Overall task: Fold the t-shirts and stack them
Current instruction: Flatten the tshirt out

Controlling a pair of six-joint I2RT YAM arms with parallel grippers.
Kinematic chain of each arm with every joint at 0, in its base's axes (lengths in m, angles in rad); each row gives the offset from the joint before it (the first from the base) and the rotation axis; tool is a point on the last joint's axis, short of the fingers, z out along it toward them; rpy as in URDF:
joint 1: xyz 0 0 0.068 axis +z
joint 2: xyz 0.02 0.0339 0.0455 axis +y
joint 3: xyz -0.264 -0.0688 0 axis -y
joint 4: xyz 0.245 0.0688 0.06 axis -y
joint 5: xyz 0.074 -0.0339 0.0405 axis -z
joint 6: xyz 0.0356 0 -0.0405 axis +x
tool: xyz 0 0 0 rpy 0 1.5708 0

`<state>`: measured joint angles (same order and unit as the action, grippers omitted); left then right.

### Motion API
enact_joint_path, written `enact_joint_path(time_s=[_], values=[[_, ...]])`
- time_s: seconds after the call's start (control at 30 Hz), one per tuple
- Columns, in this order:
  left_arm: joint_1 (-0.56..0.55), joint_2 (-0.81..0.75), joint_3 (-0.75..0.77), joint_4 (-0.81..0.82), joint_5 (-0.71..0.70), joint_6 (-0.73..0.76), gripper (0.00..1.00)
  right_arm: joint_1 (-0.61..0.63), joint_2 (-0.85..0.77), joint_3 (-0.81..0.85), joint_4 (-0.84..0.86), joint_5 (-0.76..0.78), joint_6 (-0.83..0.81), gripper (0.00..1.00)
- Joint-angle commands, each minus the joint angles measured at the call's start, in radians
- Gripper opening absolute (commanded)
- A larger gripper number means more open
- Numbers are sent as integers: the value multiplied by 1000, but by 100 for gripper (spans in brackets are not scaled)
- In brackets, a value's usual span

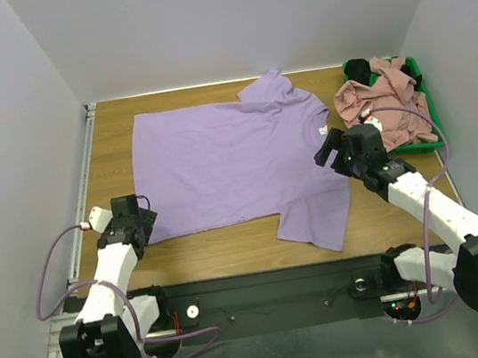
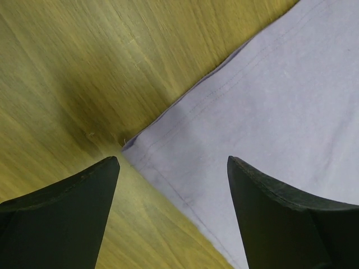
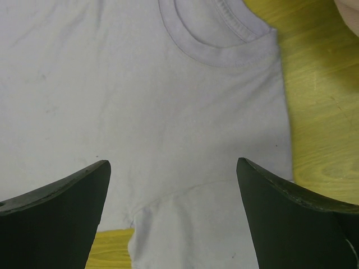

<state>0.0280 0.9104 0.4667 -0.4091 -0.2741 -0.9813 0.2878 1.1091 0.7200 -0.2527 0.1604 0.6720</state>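
A lavender t-shirt (image 1: 228, 163) lies spread flat on the wooden table (image 1: 222, 249), neck to the right with a small white label (image 1: 321, 131). My left gripper (image 1: 142, 222) is open over the shirt's near-left hem corner (image 2: 126, 143), empty. My right gripper (image 1: 333, 149) is open above the shirt's near shoulder and sleeve seam (image 3: 185, 190), just below the collar (image 3: 216, 47), empty. A dusty pink shirt (image 1: 381, 104) and a black one (image 1: 357, 67) lie crumpled in the green bin (image 1: 418, 80).
The green bin stands at the back right corner. Grey walls enclose the table on three sides. A metal rail (image 1: 86, 179) runs along the table's left edge. A black bar (image 1: 264, 288) with the arm bases lines the near edge.
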Motion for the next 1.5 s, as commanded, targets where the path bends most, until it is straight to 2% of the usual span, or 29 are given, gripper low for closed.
enact_joint_path(time_s=[0.0,0.07,0.23,0.27,0.33,0.37,0.43,0.47,0.5,0.6,0.67,0.73,0.77,0.83,0.87,1.07,1.3,1.4,1.47], values=[[3,117,6,41,-50,-22,82,-4,-32,-20,41,48,18,100],[1,163,10,30,-62,-26,81,-4,-34,-24,40,53,15,100],[3,180,-7,59,-82,-37,72,-4,-29,-24,40,44,17,100],[4,179,-5,65,-83,-39,60,-4,-29,-25,38,41,18,100],[6,171,-11,75,-91,-40,47,-4,-35,-30,36,30,17,100],[4,170,-13,88,-88,-42,35,-4,-40,-31,33,22,9,100],[7,168,-22,108,-67,-37,26,-4,-60,-40,24,4,6,100],[7,174,-29,137,-56,-33,11,-6,-67,-44,10,1,9,100],[10,177,-34,148,-45,-31,1,-4,-72,-45,-3,1,23,100],[15,192,-20,168,-20,-13,0,5,-77,-25,-97,-45,23,100],[19,194,-7,152,-43,-8,0,74,-72,-8,-184,-3,38,100],[24,188,16,139,-82,-7,0,160,-69,1,-242,63,50,100],[27,183,20,141,-91,0,0,263,-60,9,-296,76,69,100],[32,174,20,148,-103,6,0,370,-48,9,-359,112,113,100],[36,171,15,157,-102,13,0,463,-43,4,-417,128,141,100],[53,182,10,178,-68,43,0,681,-40,-48,-589,156,346,100],[58,166,-16,205,-43,55,0,729,-5,-103,-606,205,448,97],[58,171,-14,205,-37,59,0,729,38,-123,-576,260,481,86],[58,173,-14,214,-17,67,0,728,64,-135,-539,297,483,85]])
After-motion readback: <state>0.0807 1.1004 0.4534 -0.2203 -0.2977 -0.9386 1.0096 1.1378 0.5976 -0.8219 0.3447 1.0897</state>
